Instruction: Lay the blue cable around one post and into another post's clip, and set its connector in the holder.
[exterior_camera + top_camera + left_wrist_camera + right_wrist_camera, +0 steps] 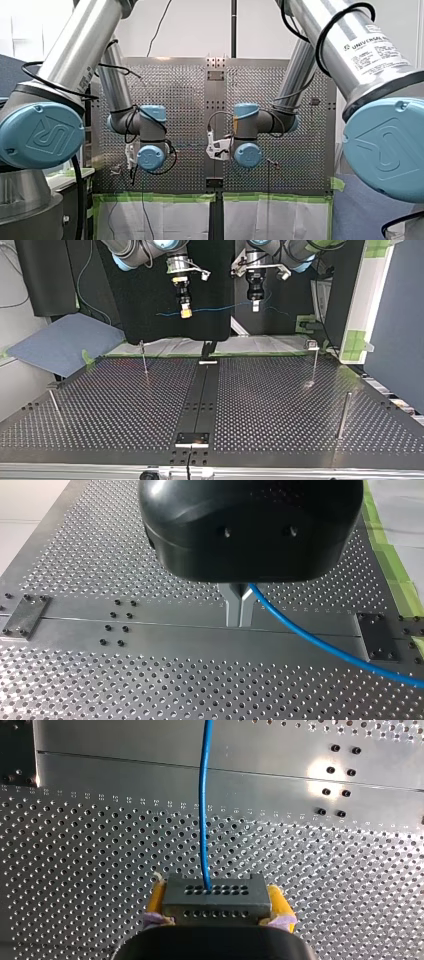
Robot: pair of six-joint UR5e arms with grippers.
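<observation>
In the right wrist view, my right gripper (217,904) pinches the grey connector (215,892) between its yellow pads (156,901). The blue cable (204,810) leaves the connector's holed face and runs straight ahead, above the perforated table (90,870).

In the left wrist view, my left gripper (239,621) has its metal fingers (232,605) pressed together on the cable. From there the cable sweeps off to one side in a long curve over the table's smooth middle plate (175,635).

In the top view, both grippers hang at the far side, high above the table, my right at the left and my left at the right. The cable is strung almost level between them. Below stand a thin post (144,359) at the far left, a post with a small head (314,362) at the far right, a thicker post (344,415) at the near right and a leaning one (54,406) at the near left. All are well apart from the cable.

In the front view, my left arm (120,107) and my right arm (280,120) bend inward over the table. I cannot tell how the fingers stand there.
</observation>
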